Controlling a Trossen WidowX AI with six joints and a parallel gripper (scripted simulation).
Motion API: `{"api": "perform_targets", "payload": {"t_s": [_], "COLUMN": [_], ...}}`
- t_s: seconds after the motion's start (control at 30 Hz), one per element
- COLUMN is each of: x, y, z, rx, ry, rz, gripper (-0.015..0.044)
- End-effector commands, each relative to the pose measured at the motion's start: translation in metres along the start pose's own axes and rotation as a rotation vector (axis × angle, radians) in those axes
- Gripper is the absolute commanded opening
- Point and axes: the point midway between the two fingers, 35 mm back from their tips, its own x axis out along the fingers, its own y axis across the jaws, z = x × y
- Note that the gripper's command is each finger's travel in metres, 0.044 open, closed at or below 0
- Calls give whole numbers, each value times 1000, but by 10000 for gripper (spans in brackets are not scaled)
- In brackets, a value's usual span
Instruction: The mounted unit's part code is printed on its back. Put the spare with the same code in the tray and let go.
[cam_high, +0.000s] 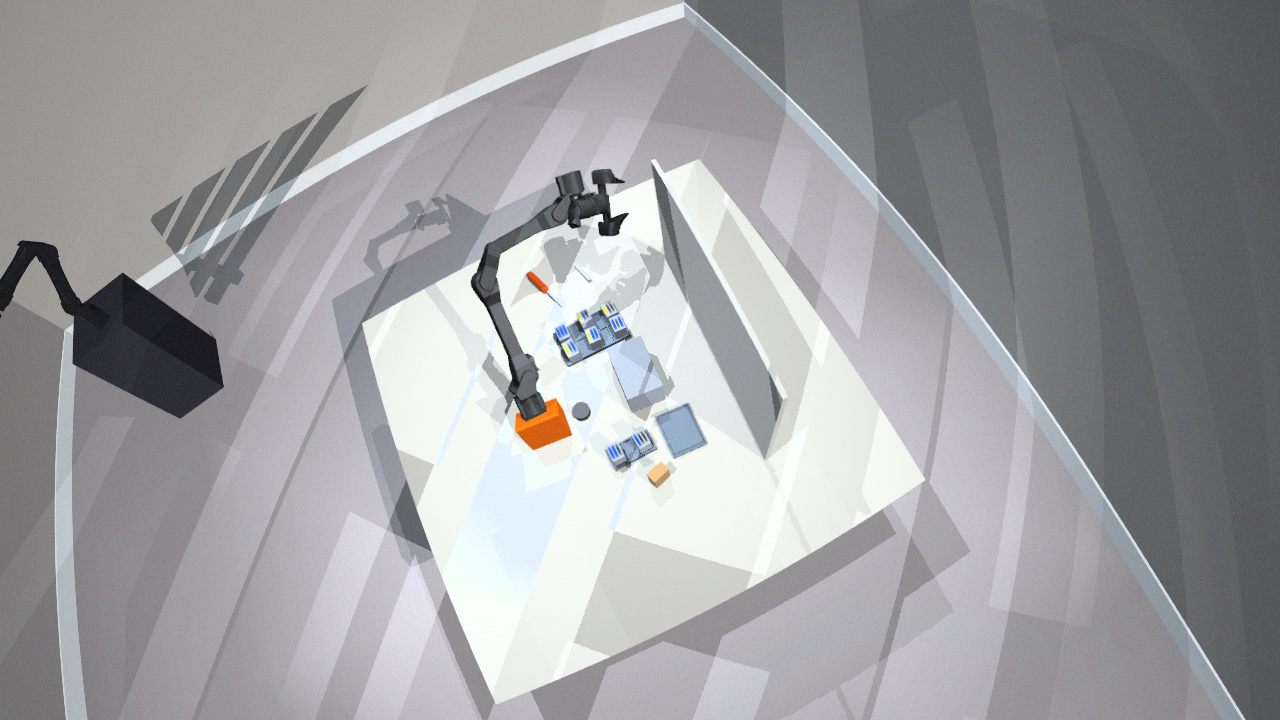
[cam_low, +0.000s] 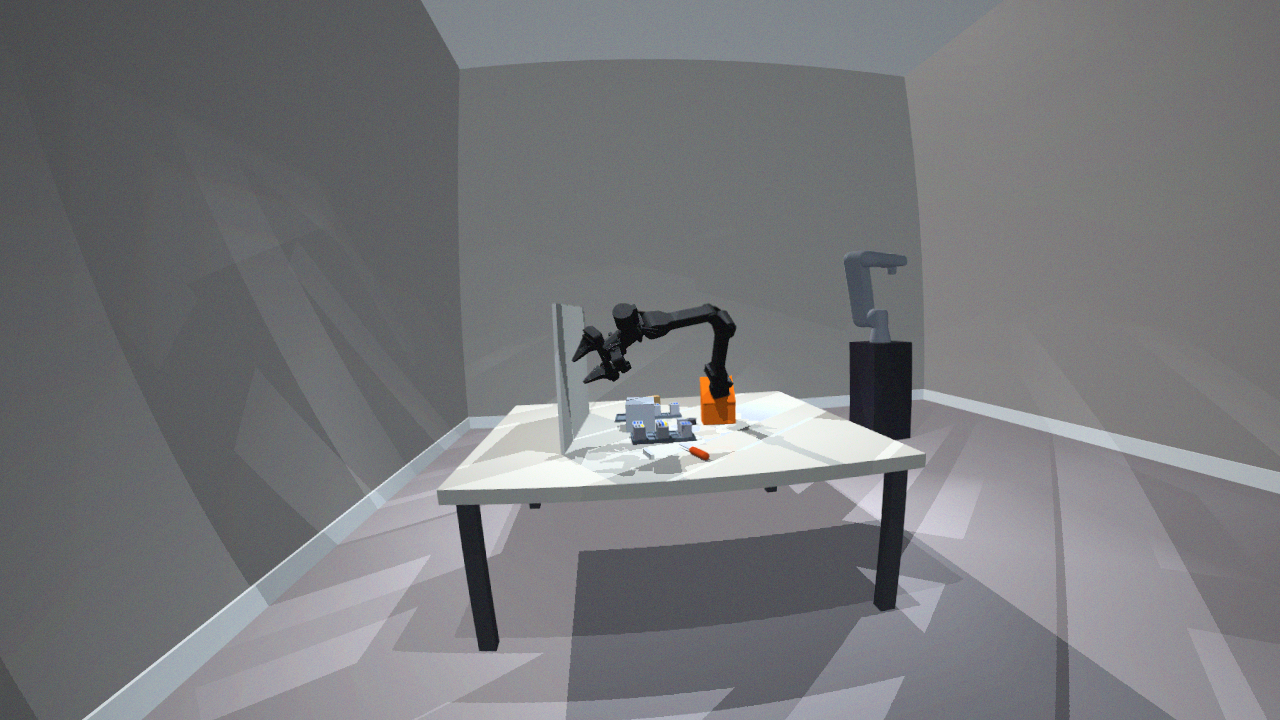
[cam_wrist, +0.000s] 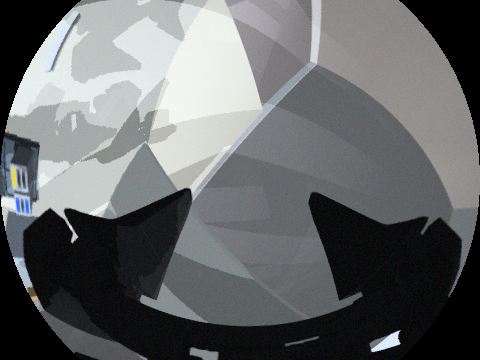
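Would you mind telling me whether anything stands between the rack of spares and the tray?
Yes: a pale grey box sits on the table between the rack of spares and the tray. The open gripper hovers high, holding nothing.

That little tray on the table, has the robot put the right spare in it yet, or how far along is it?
Not yet. The tray looks bare, and the spares sit grouped on their holder. The gripper is open and holds nothing, raised near the upright panel, with a coded part at the edge of the wrist view; it seems to be looking around. Reading the code, picking the matching spare and dropping it in the tray are all left.
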Motion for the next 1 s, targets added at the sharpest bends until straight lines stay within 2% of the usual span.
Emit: {"api": "perform_targets", "payload": {"t_s": [0.0,0.23,0.57,0.8,0.97], "x": [2,-13,-43,-74,-110], "y": [43,104,161,230,273], "z": [-33,-82,-139,-182,-213], "rx": [199,529,898,1350,1736], "ry": [74,233,429,626,768], "rz": [152,353,519,708,839], "gripper": [440,440,440,440,440]}}
